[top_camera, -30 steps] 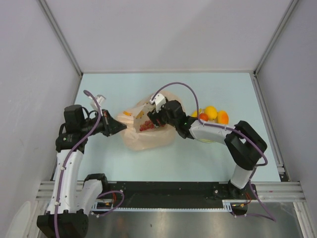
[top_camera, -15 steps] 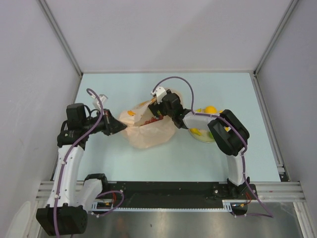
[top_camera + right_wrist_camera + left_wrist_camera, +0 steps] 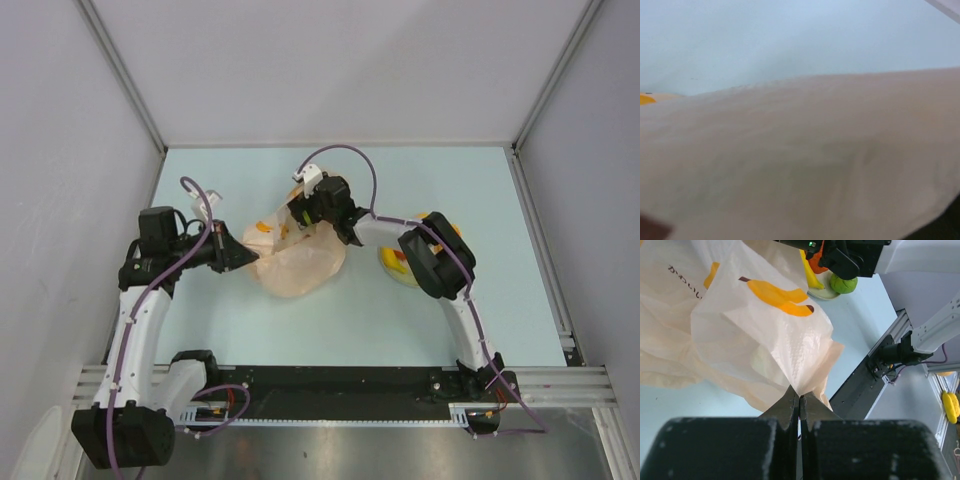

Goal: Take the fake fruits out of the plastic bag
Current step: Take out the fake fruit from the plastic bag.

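The peach plastic bag [image 3: 300, 265] lies mid-table, printed with orange marks. My left gripper [image 3: 243, 258] is shut on its left edge; in the left wrist view the fingertips [image 3: 791, 401] pinch a fold of the bag [image 3: 765, 330]. My right gripper [image 3: 302, 214] is at the bag's far top edge. Its wrist view is filled with bag film [image 3: 800, 160], so its fingers are hidden. On the cream plate [image 3: 826, 294] lie a green apple [image 3: 844, 284], an orange fruit [image 3: 816, 262] and a banana [image 3: 810, 276]. From above, my right arm covers most of them; a yellow fruit [image 3: 397, 263] shows. The grape bunch is hidden.
The right forearm [image 3: 425, 255] stretches over the plate on the right. Grey walls close the table at the back and both sides. The black base rail [image 3: 340, 385] runs along the near edge.
My right gripper has moved left and farther back along the bag's top, and its arm now covers the plate. The dark red grapes seen at the bag's mouth no longer show. The left gripper keeps its pinch.
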`<state>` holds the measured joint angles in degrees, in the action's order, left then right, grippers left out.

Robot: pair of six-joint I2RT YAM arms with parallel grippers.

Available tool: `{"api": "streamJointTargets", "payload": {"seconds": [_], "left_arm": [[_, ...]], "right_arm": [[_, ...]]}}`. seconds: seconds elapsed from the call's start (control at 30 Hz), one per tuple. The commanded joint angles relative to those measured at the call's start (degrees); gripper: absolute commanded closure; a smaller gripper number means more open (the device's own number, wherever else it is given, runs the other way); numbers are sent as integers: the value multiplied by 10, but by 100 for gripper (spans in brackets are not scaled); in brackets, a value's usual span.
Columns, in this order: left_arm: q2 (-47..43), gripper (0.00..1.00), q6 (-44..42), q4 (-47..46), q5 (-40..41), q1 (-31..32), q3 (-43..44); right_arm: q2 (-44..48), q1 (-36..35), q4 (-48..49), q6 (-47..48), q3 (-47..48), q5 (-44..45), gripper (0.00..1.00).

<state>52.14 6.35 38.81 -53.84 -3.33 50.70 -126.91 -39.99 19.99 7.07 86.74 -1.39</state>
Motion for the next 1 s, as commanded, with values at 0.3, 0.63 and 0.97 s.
{"api": "streamJointTargets", "payload": {"seconds": [0.3, 0.63, 0.97], "left_arm": [[19, 100, -17, -15, 6, 3, 23], [50, 100, 1, -53, 10, 3, 29], [44, 100, 30, -114, 24, -4, 40]], "right_arm": [[19, 11, -58, -14, 62, -106, 53], [212, -5, -143, 3, -20, -293, 62], [376, -42, -389, 145, -58, -324, 64]]}}
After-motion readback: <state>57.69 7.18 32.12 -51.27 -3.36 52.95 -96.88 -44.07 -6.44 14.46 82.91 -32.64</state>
